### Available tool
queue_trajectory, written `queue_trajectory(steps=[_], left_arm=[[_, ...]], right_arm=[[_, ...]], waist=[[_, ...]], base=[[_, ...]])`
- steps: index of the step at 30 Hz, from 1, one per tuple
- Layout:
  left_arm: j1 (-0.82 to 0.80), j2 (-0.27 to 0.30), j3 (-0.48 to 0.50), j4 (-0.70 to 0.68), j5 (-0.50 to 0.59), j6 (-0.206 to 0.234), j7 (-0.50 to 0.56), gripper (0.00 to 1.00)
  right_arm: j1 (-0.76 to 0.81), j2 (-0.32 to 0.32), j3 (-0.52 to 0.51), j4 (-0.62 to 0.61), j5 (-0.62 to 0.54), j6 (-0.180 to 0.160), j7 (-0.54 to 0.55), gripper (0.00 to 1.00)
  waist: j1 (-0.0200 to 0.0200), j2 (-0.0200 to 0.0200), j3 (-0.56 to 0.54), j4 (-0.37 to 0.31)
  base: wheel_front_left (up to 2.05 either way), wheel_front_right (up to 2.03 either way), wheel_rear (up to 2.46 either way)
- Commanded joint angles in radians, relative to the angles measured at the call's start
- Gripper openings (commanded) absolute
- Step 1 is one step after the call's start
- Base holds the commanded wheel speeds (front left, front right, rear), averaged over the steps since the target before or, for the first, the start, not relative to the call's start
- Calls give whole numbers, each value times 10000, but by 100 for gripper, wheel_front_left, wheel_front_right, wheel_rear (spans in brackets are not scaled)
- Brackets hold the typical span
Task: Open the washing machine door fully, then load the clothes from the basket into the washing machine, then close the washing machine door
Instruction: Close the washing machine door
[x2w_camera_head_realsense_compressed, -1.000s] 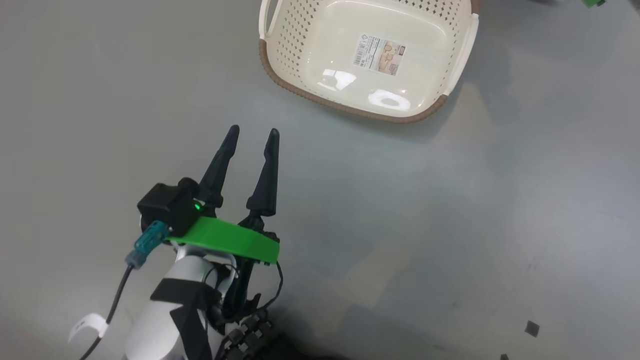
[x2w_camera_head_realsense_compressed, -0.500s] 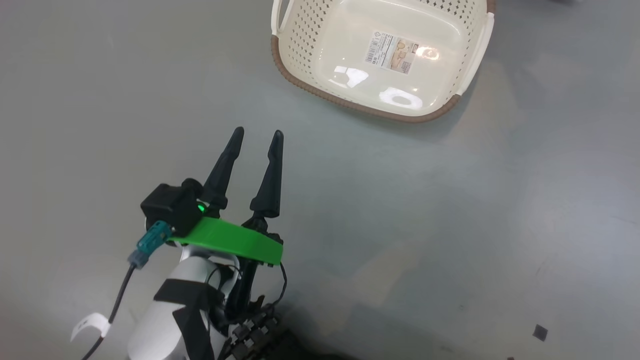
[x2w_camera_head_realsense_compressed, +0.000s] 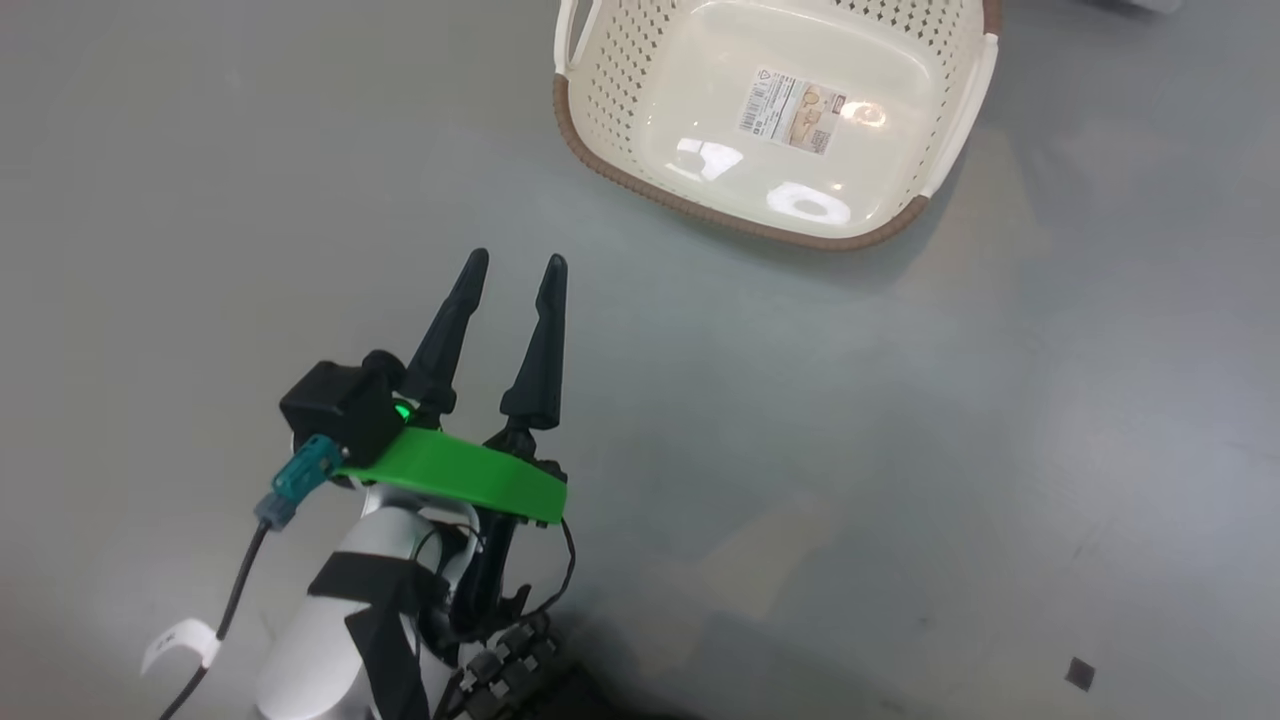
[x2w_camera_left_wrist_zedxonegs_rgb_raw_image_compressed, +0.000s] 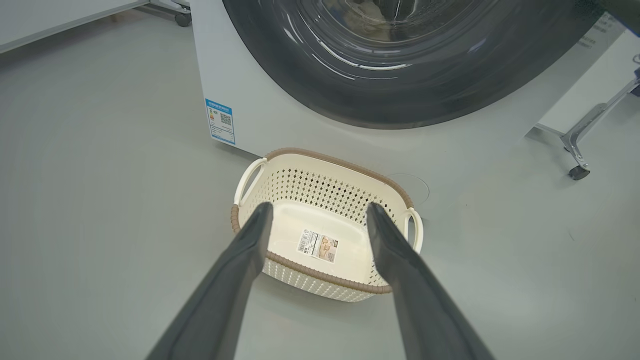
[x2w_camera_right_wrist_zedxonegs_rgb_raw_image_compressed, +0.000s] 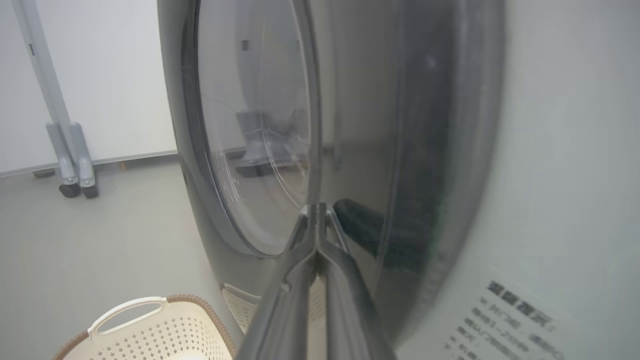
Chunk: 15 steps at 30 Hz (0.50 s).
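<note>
Left gripper: released, its two dark fingers are standing well apart and holding nothing as it is hovering over the grey floor.
Left gripper, wrist view: the spread fingers are framing the basket, pointing toward 12 o'clock.
Right gripper: clenched, the fingertips are pressing together with nothing between them, right up at the door's glossy rim; whether they are touching it, I cannot tell.
Basket: sitting on the floor at 1 o'clock from the left gripper and apart from it, its bare bottom shining under the lights.
Basket label: showing in full on the bottom.
Basket, left wrist view: standing just in front of the machine, white handles at 9 and 3 o'clock.
Basket, right wrist view: one corner and a handle are peeking in at 7 o'clock.
Washing machine: its white front is rising at 12 o'clock beyond the basket.
Blue sticker: sitting low on the front, at 10 o'clock from the basket.
Washing machine door: the wide black rim is lying against the white front.
Door glass: bulging toward 9 o'clock, mirroring the room.
Wheeled legs: standing on the floor at 9 o'clock, well apart from the door.
</note>
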<state>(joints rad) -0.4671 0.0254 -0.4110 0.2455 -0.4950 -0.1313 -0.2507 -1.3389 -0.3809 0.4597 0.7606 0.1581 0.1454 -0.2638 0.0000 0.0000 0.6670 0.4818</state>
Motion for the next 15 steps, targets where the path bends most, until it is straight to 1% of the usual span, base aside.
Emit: queue_trajectory(steps=[1, 5, 10, 15], left_arm=[[40, 248, 378, -195, -52, 6, -111, 100], [132, 248, 555, -102, 59, 6, -111, 100], [218, 248, 833, 59, 377, 6, -111, 100], [316, 248, 1093, 259, 746, 6, -111, 100]], right_arm=[[-255, 19, -355, -326, 64, -147, 20, 0], [453, 66, -220, -679, 185, -147, 20, 0], [1550, 167, -209, -1295, 469, -147, 20, 0], [2705, 390, -596, -2084, 784, -147, 20, 0]], waist=[[0, 0, -148, -95], [0, 0, -542, -376], [0, 0, -1176, -949], [0, 0, -1831, -1606]], base=[[0, 0, 0], [0, 0, 0], [0, 0, 0], [0, 0, 0]])
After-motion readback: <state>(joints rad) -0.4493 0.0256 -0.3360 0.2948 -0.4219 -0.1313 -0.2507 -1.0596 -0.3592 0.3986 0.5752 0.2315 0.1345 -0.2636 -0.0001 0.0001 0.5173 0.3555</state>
